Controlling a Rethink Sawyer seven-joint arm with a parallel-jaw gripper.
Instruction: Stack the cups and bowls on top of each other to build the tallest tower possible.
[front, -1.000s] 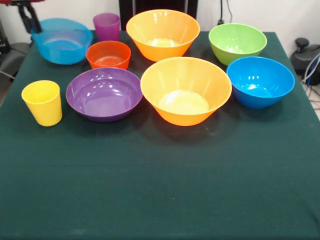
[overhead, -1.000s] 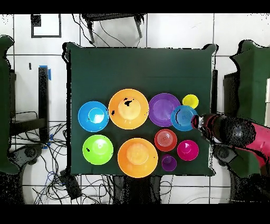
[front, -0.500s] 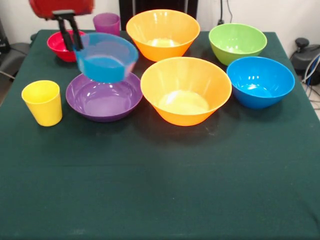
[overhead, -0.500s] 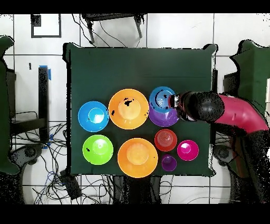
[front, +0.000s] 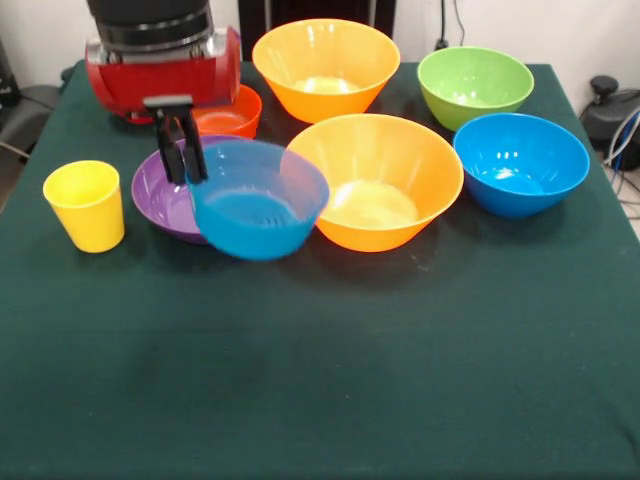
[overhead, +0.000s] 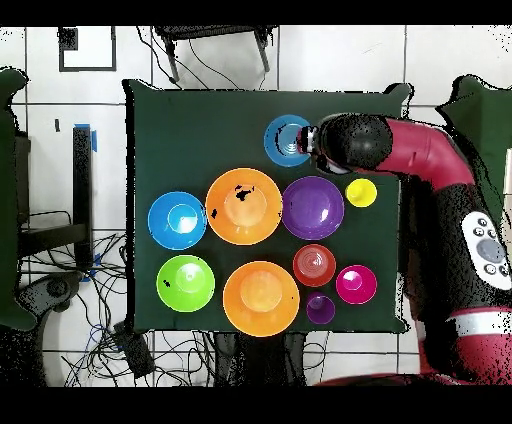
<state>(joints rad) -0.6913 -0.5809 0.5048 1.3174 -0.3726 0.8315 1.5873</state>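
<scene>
My gripper (front: 183, 160) is shut on the rim of the small teal bowl (front: 258, 210) and holds it above the table, in front of the wide purple bowl (front: 158, 195). In the overhead view the gripper (overhead: 312, 140) and the teal bowl (overhead: 288, 140) are over bare cloth beyond the purple bowl (overhead: 313, 207). Two large orange bowls (front: 375, 180) (front: 325, 65), the green bowl (front: 475, 85), the blue bowl (front: 520, 160), the orange-red bowl (front: 232, 112) and the yellow cup (front: 85, 205) stand apart. The pink-red bowl (overhead: 356, 284) and purple cup (overhead: 320, 309) show only overhead. No pile of bowls shows.
The dark green tablecloth (front: 330, 380) covers the table, with bare cloth on the side away from the robot. The red arm (overhead: 440, 160) reaches in over the table's edge near the yellow cup (overhead: 361, 192). Cables and a chair lie off the table.
The gripper has carried the teal bowl from the table's corner by the robot, over the purple bowl, out towards the side away from the robot.
</scene>
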